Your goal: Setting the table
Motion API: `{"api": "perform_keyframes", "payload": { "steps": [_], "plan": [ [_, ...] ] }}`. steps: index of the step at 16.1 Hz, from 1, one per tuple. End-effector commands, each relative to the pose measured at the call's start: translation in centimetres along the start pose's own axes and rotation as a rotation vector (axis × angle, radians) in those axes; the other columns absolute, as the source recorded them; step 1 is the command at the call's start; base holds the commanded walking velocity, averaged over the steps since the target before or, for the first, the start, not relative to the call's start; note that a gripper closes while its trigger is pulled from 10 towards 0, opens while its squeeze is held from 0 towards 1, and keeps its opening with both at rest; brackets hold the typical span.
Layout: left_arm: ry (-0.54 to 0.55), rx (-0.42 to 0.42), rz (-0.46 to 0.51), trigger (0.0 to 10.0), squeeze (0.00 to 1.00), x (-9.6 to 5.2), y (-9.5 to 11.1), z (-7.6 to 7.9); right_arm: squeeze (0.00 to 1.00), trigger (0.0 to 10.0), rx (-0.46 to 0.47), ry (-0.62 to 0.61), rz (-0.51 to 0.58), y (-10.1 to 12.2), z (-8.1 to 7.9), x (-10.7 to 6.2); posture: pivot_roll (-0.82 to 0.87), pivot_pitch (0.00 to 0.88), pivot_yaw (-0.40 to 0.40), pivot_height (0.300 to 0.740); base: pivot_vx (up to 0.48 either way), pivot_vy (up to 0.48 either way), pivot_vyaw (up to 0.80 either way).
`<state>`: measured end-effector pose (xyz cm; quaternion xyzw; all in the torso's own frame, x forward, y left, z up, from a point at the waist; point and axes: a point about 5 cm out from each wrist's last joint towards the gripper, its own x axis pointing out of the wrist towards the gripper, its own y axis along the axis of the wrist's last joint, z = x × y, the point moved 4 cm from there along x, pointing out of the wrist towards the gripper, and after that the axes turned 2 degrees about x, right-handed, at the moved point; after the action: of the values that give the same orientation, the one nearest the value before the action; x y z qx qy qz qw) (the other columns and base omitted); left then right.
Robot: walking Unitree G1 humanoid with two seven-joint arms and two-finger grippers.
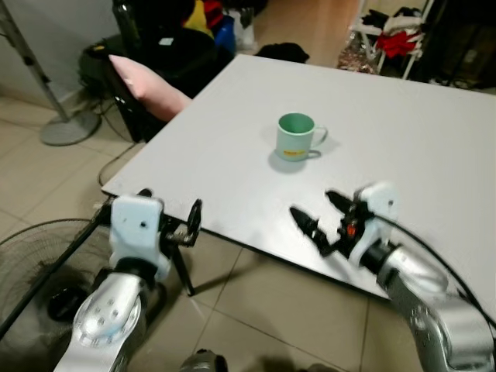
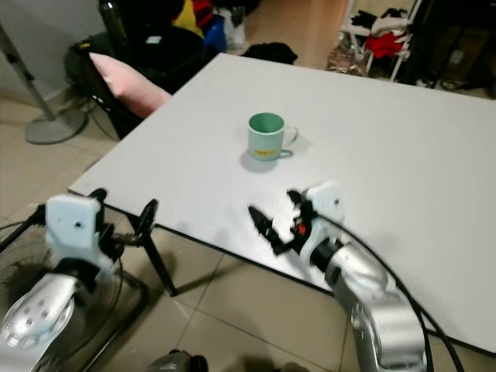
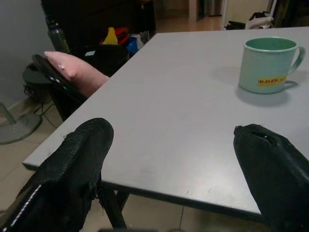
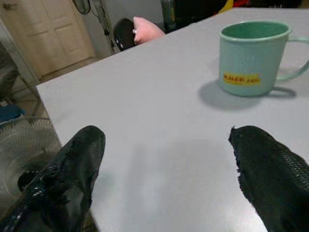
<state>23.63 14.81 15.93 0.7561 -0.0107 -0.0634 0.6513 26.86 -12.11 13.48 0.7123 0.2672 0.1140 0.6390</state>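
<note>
Green mug (image 1: 295, 136) upright on white table (image 1: 403, 139), handle at 3 o'clock, empty inside; right gripper (image 1: 319, 216) over table's near edge, at 6 o'clock of mug, well apart, fingers spread wide, holding nothing; left gripper (image 1: 168, 214) at table's near-left corner, about 8 o'clock of mug, fingers wide, empty; pink cushion (image 1: 147, 85) on chair at 10 o'clock; fan (image 1: 39, 271) on floor.

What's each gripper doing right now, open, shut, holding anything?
Left gripper: open, empty, at the table's near left corner.
Right gripper: open, empty, over the table's near edge, short of the green mug.
</note>
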Motion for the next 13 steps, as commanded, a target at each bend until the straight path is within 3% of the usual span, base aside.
{"api": "perform_keyframes", "payload": {
  "steps": [1,6,8,10,13],
  "plan": [
    [0.022,0.013,0.01,10.0,1.0,-0.3,0.3,-0.3,1.0,10.0,0.005,0.0,0.008,0.3,-0.3,-0.1,-0.01,0.061,0.05,0.74,0.0,0.0,0.0],
    [0.016,0.033,0.003,10.0,1.0,-1.1,0.4,0.0,1.0,10.0,0.018,-0.022,-0.031,-1.1,-0.9,-1.0,0.0,0.076,0.05,0.74,0.0,-0.451,0.0],
    [0.03,0.028,0.001,10.0,1.0,-1.4,0.3,-0.2,1.0,10.0,0.0,0.002,-0.042,-1.0,-0.9,-1.1,0.0,0.079,0.044,0.74,0.0,-0.48,0.67],
    [0.043,0.002,-0.001,10.0,1.0,-1.6,0.2,-0.2,1.0,10.0,-0.015,0.013,-0.056,-1.3,-0.9,-1.2,0.01,0.079,0.037,0.74,0.0,0.0,0.8],
    [0.038,0.05,-0.011,10.0,0.96,-1.7,0.1,-0.3,1.0,10.0,-0.016,0.031,-0.054,-1.2,-1.2,-1.1,0.01,0.075,0.033,0.74,0.0,0.0,0.8]
  ]
}}
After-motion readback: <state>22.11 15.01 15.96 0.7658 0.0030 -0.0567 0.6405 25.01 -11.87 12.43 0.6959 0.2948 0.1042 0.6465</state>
